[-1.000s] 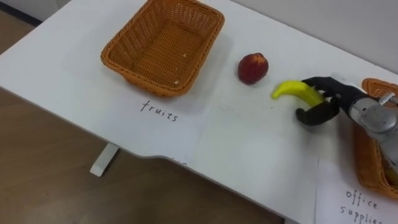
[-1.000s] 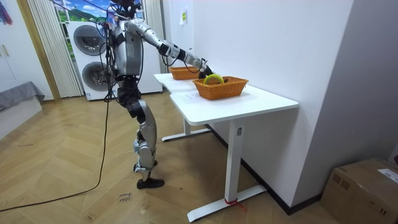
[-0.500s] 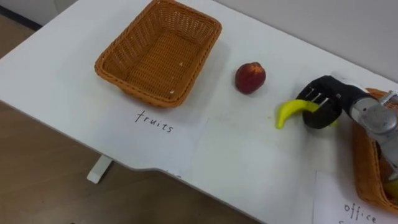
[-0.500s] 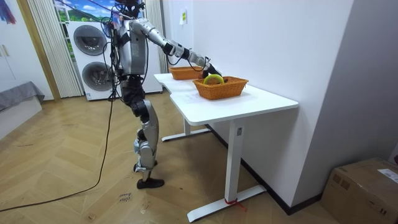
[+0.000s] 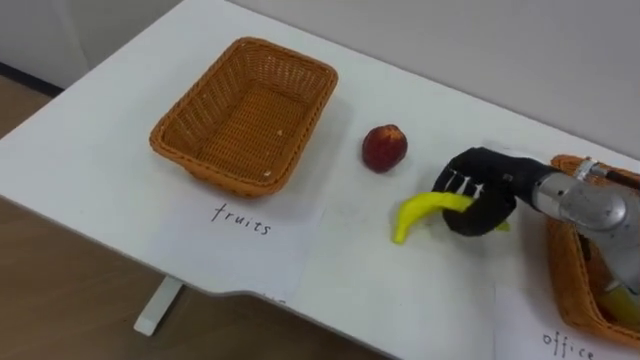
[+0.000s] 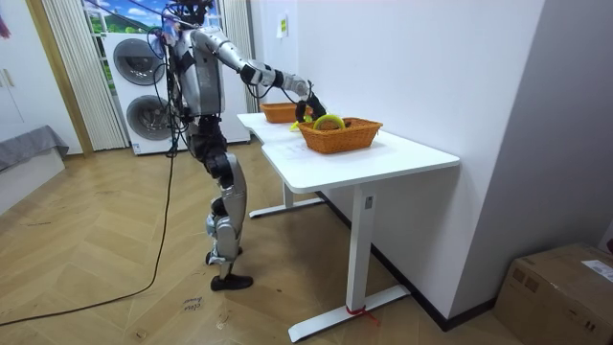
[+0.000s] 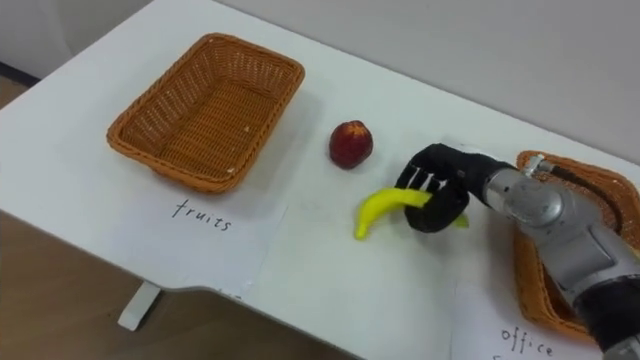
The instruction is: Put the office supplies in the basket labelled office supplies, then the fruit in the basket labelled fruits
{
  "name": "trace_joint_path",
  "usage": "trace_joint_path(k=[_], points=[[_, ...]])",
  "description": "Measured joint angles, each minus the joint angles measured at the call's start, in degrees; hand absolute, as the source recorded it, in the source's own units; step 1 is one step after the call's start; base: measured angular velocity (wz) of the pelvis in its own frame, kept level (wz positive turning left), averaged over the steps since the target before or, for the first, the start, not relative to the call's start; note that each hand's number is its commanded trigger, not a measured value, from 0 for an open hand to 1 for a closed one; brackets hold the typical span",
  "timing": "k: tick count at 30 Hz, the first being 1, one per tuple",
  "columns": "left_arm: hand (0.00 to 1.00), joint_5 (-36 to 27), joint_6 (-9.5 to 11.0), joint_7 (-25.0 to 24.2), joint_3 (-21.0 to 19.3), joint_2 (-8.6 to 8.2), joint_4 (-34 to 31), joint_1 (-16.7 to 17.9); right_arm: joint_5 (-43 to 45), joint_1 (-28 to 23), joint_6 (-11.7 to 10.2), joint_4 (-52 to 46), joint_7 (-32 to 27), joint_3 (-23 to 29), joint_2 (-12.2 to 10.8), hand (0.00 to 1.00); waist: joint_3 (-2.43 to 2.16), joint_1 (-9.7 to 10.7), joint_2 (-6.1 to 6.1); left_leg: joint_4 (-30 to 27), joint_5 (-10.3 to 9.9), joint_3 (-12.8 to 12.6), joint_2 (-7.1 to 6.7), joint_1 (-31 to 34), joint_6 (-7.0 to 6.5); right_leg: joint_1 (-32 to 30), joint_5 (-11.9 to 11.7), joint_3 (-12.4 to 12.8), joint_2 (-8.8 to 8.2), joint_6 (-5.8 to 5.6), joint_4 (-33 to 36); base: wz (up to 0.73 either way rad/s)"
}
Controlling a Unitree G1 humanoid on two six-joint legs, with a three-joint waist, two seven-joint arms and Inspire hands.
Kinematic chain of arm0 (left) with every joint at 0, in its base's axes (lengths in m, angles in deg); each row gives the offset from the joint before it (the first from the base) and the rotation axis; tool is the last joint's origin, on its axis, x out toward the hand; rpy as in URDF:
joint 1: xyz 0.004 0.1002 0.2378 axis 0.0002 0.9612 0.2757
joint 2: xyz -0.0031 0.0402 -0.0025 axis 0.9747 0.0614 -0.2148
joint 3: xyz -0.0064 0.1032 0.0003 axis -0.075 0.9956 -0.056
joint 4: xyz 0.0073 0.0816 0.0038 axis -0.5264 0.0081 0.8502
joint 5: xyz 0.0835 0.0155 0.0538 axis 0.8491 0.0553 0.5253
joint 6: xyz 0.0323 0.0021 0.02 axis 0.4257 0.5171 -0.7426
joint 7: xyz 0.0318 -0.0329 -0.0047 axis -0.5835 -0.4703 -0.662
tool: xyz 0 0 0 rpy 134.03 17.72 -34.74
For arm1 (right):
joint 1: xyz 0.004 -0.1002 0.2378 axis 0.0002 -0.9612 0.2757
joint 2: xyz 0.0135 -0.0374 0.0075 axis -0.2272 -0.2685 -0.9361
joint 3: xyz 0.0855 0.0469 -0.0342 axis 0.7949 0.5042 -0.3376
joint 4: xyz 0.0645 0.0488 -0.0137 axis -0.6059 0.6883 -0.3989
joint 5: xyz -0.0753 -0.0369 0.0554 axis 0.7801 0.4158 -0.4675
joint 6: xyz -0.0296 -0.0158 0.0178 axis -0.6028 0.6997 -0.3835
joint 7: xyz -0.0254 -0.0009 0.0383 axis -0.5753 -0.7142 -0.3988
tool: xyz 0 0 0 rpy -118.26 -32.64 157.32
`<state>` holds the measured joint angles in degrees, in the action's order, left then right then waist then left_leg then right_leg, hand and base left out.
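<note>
My right hand (image 5: pixel 482 190) (image 7: pixel 440 196) has its fingers curled round one end of a yellow banana (image 5: pixel 421 211) (image 7: pixel 385 208), holding it just above the white table (image 5: pixel 120 120). A red apple (image 5: pixel 383 148) (image 7: pixel 349 144) lies on the table to the banana's left. The empty wicker fruit basket (image 5: pixel 243 115) (image 7: pixel 205 109) stands at the far left above a paper sheet marked "fruits" (image 5: pixel 240 217). A second wicker basket (image 5: pixel 580 260) (image 7: pixel 560 250) sits at the right edge. In the room view my right hand (image 6: pixel 305 103) reaches over the table (image 6: pixel 364 158).
A paper label (image 7: pixel 525 340) lies in front of the right basket. The table's front edge (image 5: pixel 250 290) runs close below the fruits sheet, with wood floor (image 5: pixel 60 300) beyond. In the room view a wall backs the table and washing machines (image 6: pixel 139 86) stand behind me.
My right hand is curling shut round the banana and has moved it left, toward the apple. The camera has shifted a little as well.
</note>
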<state>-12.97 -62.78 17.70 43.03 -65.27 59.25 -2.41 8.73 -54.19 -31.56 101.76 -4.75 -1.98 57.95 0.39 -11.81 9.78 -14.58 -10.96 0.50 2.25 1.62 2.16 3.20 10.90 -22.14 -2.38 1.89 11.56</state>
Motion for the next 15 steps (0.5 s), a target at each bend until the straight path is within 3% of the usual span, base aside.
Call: trace_joint_path(k=[3, 7, 15], points=[[0.00, 0.26, -0.24, 0.02, -1.37, -0.21, -0.35, 1.46, 1.69, 0.00, 0.16, -2.09, 0.84, 0.60, 0.01, 1.00, -0.36, 0.72, 0.33, 1.14, 0.01, -0.07, -0.14, -1.46, -0.01, 1.34, 0.29, 0.32, -0.05, -0.31, -0.01, 0.00], [0.00, 2.28, -1.07, -0.05, -2.10, -0.54, -3.32, 2.52, 4.04, 0.00, 0.22, -4.88, 1.33, 4.58, 0.02, 1.00, -0.38, 1.04, 0.35, 1.37, 0.01, -0.06, -0.25, -2.30, -0.01, 2.09, 0.41, 0.72, 0.00, -0.39, -0.26, 0.00], [0.00, 2.37, -1.47, -0.25, -3.34, -1.45, -4.52, 2.88, 6.76, -0.01, 1.32, -10.74, 1.73, 7.04, 0.11, 1.00, -0.27, 1.83, 0.20, 1.85, 0.06, 0.11, -0.46, -3.33, -0.10, 2.65, 0.43, 1.43, 0.40, -0.44, -0.88, 0.00]])
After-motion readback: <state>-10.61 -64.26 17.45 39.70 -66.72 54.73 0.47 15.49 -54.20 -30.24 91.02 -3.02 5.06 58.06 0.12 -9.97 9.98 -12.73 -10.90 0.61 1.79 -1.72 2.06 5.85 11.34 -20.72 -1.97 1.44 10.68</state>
